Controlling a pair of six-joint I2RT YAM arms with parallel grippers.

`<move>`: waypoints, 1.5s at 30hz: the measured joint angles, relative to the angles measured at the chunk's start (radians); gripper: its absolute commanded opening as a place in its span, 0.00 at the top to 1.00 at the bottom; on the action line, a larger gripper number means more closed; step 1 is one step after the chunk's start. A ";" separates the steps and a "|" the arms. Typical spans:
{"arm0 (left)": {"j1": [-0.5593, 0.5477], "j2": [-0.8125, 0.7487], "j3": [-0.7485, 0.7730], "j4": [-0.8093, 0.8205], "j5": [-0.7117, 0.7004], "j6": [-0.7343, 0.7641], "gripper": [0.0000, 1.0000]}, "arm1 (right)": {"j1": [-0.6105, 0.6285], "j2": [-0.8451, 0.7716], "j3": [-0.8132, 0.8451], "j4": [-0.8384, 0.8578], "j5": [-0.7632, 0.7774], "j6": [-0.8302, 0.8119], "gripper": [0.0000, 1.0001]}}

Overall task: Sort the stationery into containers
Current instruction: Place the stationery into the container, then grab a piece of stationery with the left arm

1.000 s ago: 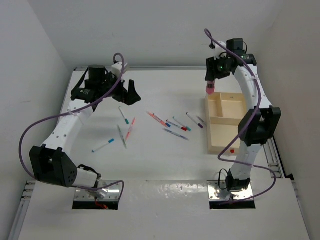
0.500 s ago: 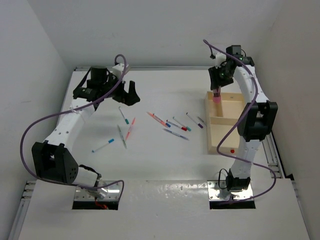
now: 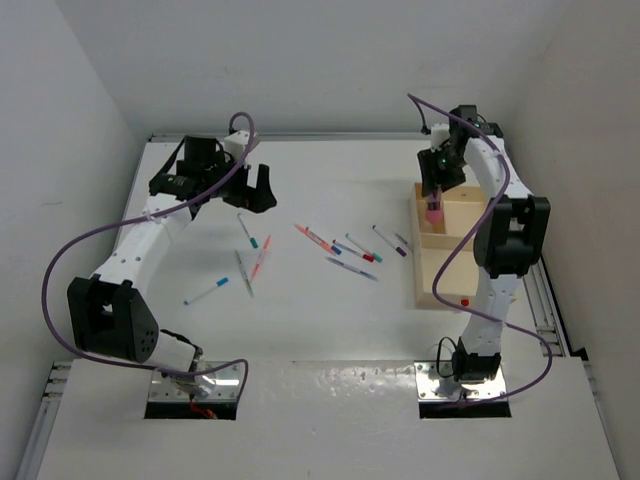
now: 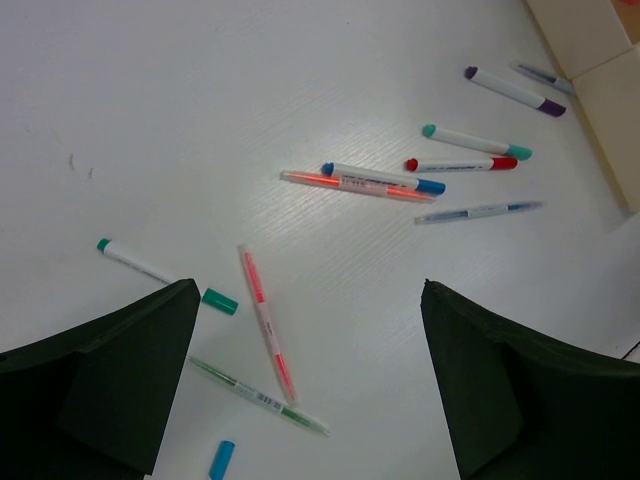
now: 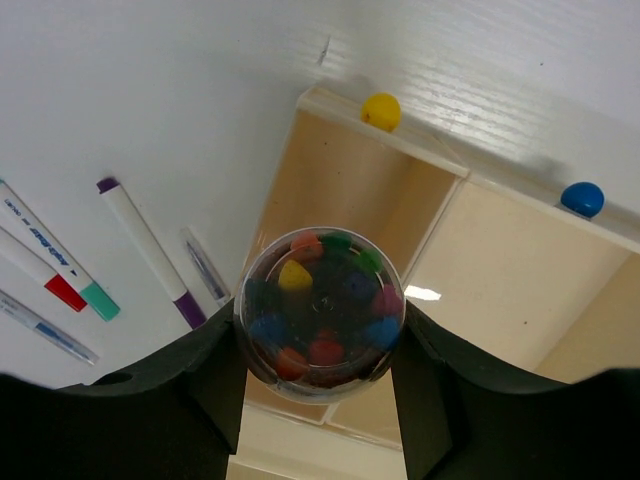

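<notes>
Sorting update: I'm on the drop-off part of the job. My right gripper is clamped on a little clear round tub full of coloured bits (it just reads as pink from overhead), fingers snug on both sides of it. It's sitting over the small far section of the wooden tray, the one with the yellow dot on its rim. I honestly can't tell if the tub's bottom is touching the floor of that section or hanging just above it.

My left gripper is spread wide with nothing in it, hovering over the loose pens out on the table. None of them look sorted yet. An orange pen lies closest under it.

My guess at the next move: ease the tub straight down, keep it off the divider wall, then let the fingers part and lift clear without tipping it. After that it's one pen at a time, and those thin barrels lying flat will need a careful, square pinch.
</notes>
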 measured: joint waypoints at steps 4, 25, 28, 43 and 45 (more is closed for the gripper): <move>0.002 0.000 -0.014 -0.008 -0.015 0.000 0.00 | 0.002 0.007 -0.017 -0.004 0.000 0.010 1.00; 0.012 0.000 -0.025 -0.012 -0.053 -0.015 0.01 | 0.034 0.059 0.052 -0.091 0.016 0.071 0.29; 0.012 -0.001 -0.025 -0.009 -0.067 -0.012 0.01 | 0.051 0.031 0.115 -0.097 0.006 0.079 0.30; 0.087 -0.047 -0.116 -0.173 -0.242 0.288 0.15 | 0.145 -0.649 -0.404 0.084 -0.046 0.114 0.01; 0.104 -0.049 -0.142 -0.245 -0.241 0.404 0.17 | 0.163 -0.677 -0.507 0.092 -0.053 0.113 0.01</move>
